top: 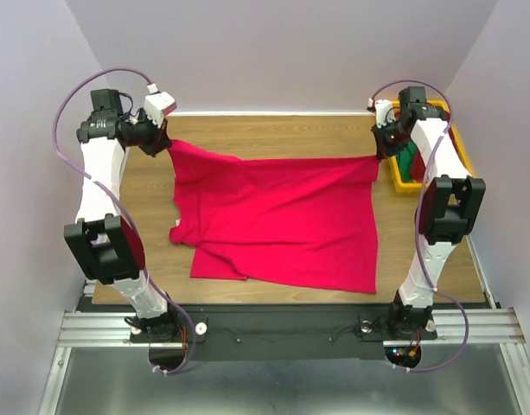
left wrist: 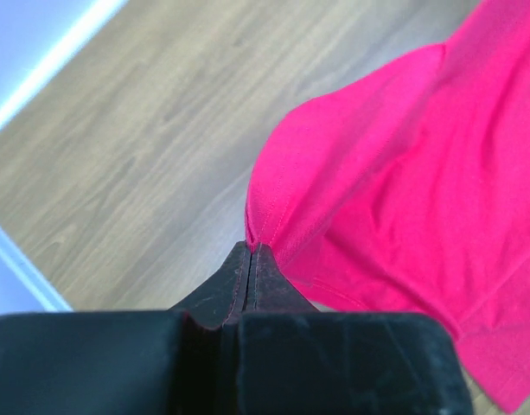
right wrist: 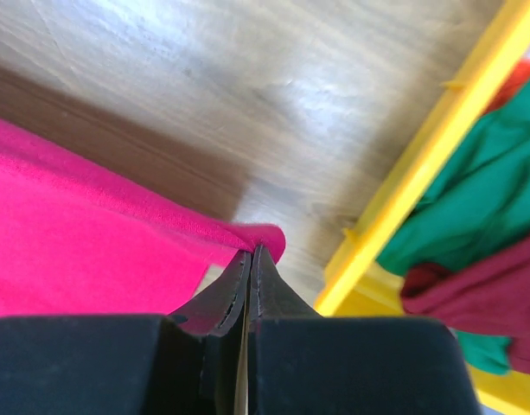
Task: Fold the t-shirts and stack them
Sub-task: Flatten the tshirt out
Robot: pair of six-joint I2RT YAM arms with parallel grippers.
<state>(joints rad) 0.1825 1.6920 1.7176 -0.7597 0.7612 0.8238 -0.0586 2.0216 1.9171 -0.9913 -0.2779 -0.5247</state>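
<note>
A crimson-pink t-shirt [top: 277, 220] is stretched across the middle of the wooden table, its far edge lifted and its near part lying flat. My left gripper [top: 165, 143] is shut on the shirt's far left corner; in the left wrist view the cloth [left wrist: 403, 164] runs out of the pinched gripper [left wrist: 251, 246]. At the far right corner my right gripper [top: 379, 154] is shut on the hem, seen pinched at the gripper [right wrist: 252, 249] with the pink cloth [right wrist: 74, 251] to its left. Green [right wrist: 472, 199] and maroon [right wrist: 481, 290] t-shirts lie in the tray.
A yellow plastic tray [top: 401, 177] stands at the far right edge of the table, right beside my right gripper, its rim [right wrist: 420, 164] close in the right wrist view. White walls enclose the table on three sides. Bare wood [top: 143, 259] shows left of the shirt.
</note>
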